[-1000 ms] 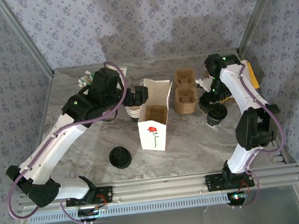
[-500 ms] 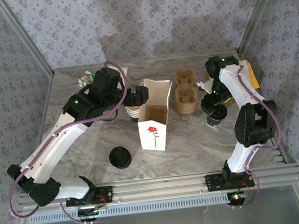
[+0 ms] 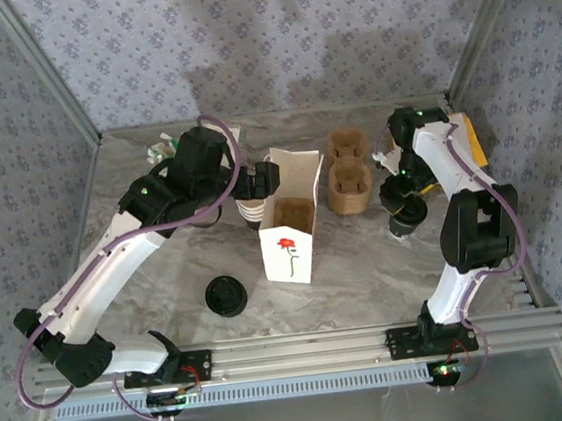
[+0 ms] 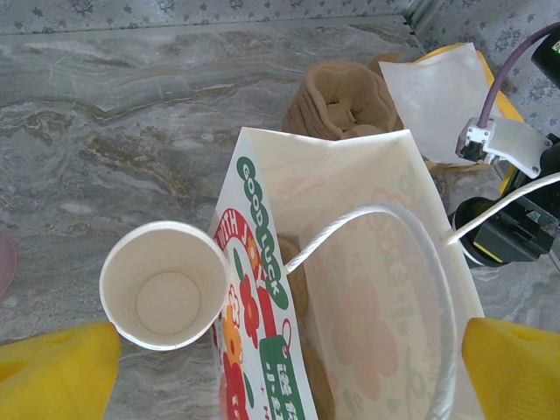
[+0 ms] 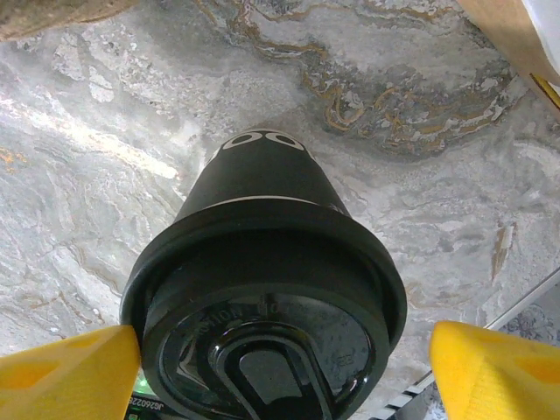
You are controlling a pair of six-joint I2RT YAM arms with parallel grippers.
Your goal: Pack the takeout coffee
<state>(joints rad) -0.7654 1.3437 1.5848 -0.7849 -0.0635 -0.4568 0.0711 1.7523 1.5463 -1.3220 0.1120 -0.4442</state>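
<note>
Standing upright on the marble surface [image 3: 367, 262] just beside the brown cup carrier [image 3: 348, 173], the takeout coffee [image 5: 262, 289] sits between the parted, unclamped fingers of the right claw [image 5: 282, 367], while the left claw [image 4: 289, 367] hangs wide open over the paper bag [image 4: 254, 227] and a lidless cup [image 4: 164, 297].

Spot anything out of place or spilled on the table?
A second takeout cup with a black lid stands by itself on the table, toward the arm bases, left of the paper bag. No spills seen.
</note>
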